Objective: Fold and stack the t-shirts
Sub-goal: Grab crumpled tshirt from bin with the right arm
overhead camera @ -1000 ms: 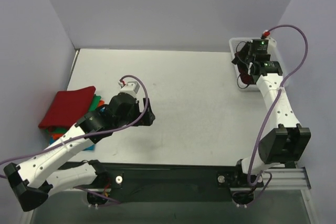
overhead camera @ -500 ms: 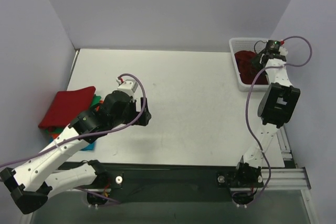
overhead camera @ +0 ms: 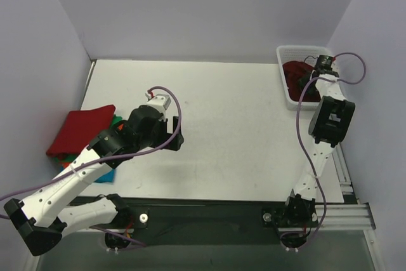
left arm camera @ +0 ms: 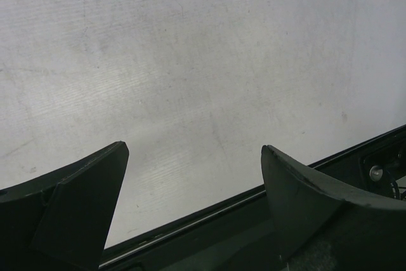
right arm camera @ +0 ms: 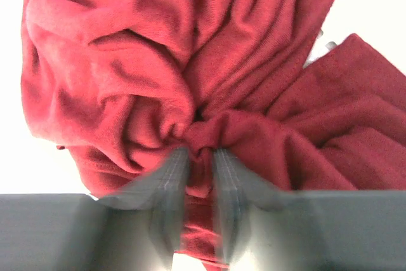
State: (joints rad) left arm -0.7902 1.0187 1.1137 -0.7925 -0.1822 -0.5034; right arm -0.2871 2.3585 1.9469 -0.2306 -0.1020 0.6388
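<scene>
A crumpled dark maroon t-shirt [overhead camera: 295, 74] lies in the white mesh basket [overhead camera: 282, 84] at the far right. My right gripper [overhead camera: 313, 74] reaches down into the basket. In the right wrist view its jaws [right arm camera: 201, 153] pinch a bunched fold of the maroon t-shirt [right arm camera: 127, 61]. A stack of folded t-shirts sits at the left edge: a bright red one [overhead camera: 79, 128] lies on top, with green [overhead camera: 116, 122] and blue [overhead camera: 109, 176] edges showing beneath. My left gripper [overhead camera: 177, 138] hovers over the table [left arm camera: 190, 61] right of the stack, open [left arm camera: 193, 149] and holding nothing.
The black rail of the table's near edge [left arm camera: 254, 220] runs just under my left fingers. Walls close in the table at the back and both sides. The right arm's cable [overhead camera: 352, 71] loops beside the basket.
My right arm has come down and reached into the basket, and its jaws have narrowed onto the maroon cloth. The left arm shifted slightly, still open.
</scene>
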